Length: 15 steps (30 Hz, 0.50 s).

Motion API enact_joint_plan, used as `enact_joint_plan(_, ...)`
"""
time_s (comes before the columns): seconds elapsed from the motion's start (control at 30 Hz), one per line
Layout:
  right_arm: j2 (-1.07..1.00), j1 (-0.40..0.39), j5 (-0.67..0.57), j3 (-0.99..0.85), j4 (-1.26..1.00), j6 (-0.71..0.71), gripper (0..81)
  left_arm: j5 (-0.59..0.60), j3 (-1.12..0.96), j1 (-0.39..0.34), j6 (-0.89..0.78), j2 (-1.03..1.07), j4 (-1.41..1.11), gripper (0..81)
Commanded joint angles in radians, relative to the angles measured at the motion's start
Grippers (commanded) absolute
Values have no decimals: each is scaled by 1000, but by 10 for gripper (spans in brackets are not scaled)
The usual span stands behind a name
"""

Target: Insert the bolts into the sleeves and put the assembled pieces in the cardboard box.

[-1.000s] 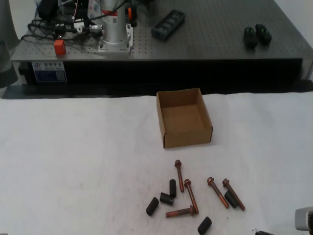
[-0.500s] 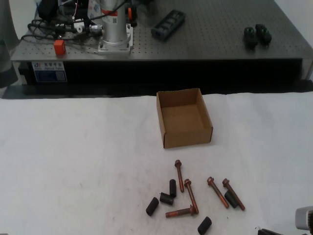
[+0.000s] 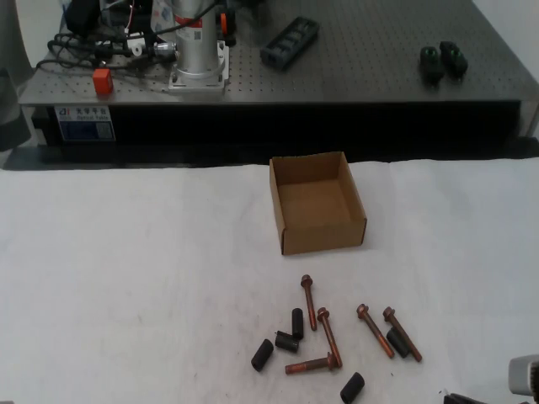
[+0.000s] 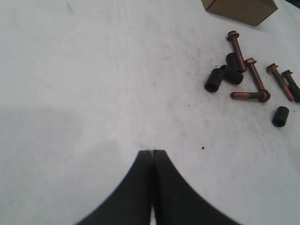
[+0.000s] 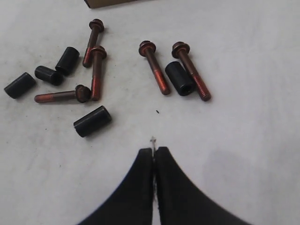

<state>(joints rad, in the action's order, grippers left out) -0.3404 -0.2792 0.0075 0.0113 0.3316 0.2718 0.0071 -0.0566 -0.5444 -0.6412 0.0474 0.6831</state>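
Lying loose outside the cardboard box (image 3: 323, 236), five bolts (image 3: 309, 303), five sleeves (image 3: 262, 354)

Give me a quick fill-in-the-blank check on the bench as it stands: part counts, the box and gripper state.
1. The number of copper-coloured bolts lying loose on the white cover is ____.
2. The number of black sleeves lying beside them is ____.
3. The number of pieces inside the cardboard box is ____.
4. The left gripper and the right gripper hold nothing, and the fingers of both are ____.

Missing words: five; five; zero; shut.
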Motion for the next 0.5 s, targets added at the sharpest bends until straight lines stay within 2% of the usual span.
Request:
enact_joint_plan(0.0, 7, -3, -71, -11, -65, 128, 16, 10, 1, -3, -40, -8, -44, 6)
enact_joint_plan(0.1, 7, -3, -82, -11, -234, 253, 16, 90, 10, -3, -86, -8, -160, 5)
enact_joint_plan(0.2, 2, -3, -94, -11, -475, 260, 11, 133, 31, -3, -91, -6, -418, 3)
enact_joint_plan(0.27, -23, -3, -95, -11, -528, 260, 75, 98, 39, -1, -73, 1, -580, 31)
enact_joint_plan(0.3, -48, -3, -90, -50, -505, 256, 116, 70, 39, -1, -46, 15, -646, 58)
enact_joint_plan(0.4, -180, -1, -89, -178, -374, 151, 211, 48, 23, -1, 4, 82, -743, 224)
enact_joint_plan(0.47, -296, 3, -82, -297, -232, 32, 223, 48, 2, -1, 44, 162, -744, 335)
